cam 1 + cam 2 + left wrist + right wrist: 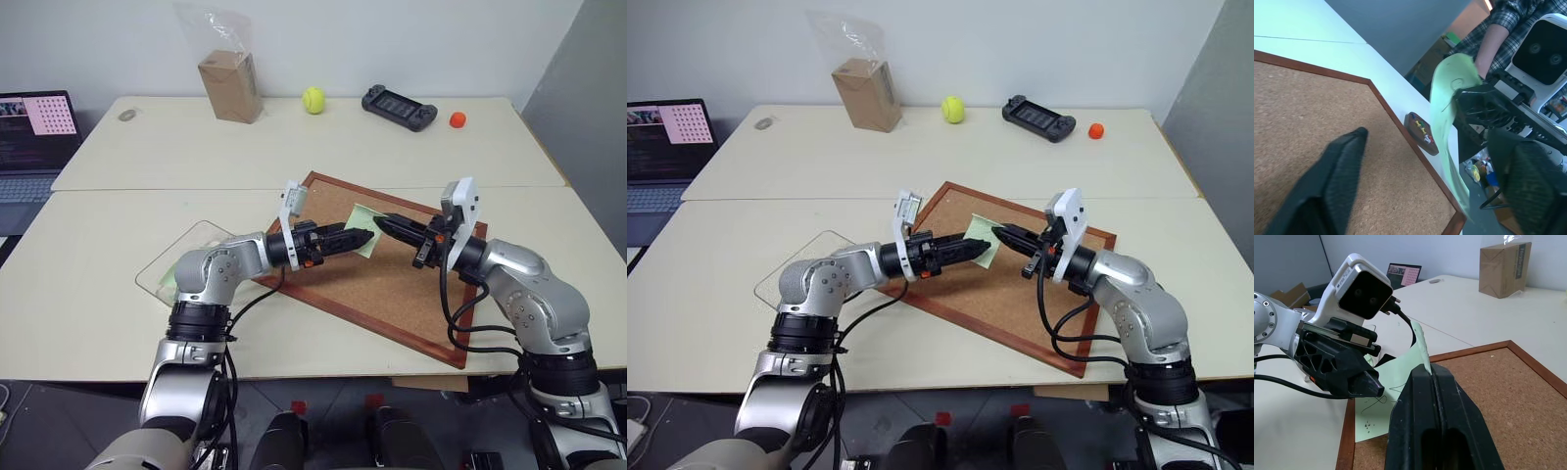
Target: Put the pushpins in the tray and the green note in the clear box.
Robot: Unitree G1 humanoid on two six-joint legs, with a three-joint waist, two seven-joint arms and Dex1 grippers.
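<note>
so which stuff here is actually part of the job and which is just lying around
Part of the job:
pale green sticky note, pinched in the right gripper
small dark red-brown tray
clear plastic box

Lying about:
wood-framed corkboard
yellow tennis ball
black game controller
bagged cardboard box
laptop

This looks like an office or robot test room: two pale desks (147,157) pushed together stand against a plain white wall, with a grey partition at one side. An open laptop (34,132) showing code sits at the far left corner, and a handheld game controller (399,106), a tennis ball (313,100) and a cardboard box in a clear plastic bag (230,83) lie along the back. A wood-framed corkboard (392,284) lies flat on the near desk, and the left wrist view catches a person in a plaid shirt (1498,29) standing close by.
</note>
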